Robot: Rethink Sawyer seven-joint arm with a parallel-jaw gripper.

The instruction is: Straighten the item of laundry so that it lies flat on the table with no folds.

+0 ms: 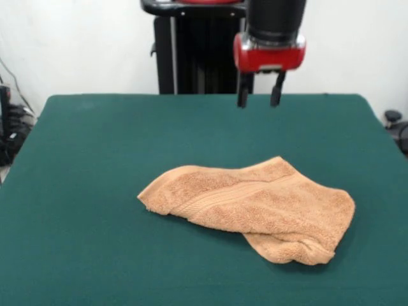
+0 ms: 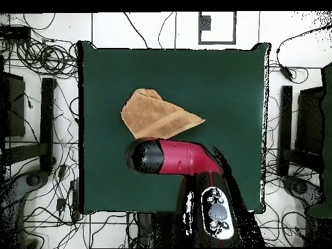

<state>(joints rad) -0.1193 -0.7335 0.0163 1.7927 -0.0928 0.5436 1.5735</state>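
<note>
Towel [image 1: 255,207] sits mid-table [image 1: 83,191], crumpled and folded over itself, one corner tucked under at the camera-side right in front view. Bare green felt all round it, widest toward the left edge in front view. Gripper [image 1: 261,89] hangs above the table's far side, well clear of the towel, fingers parted, holding nothing. Overhead, the red arm [image 2: 181,157] covers the towel's robot-side edge. Cables [image 2: 39,58] lie off-table.
</note>
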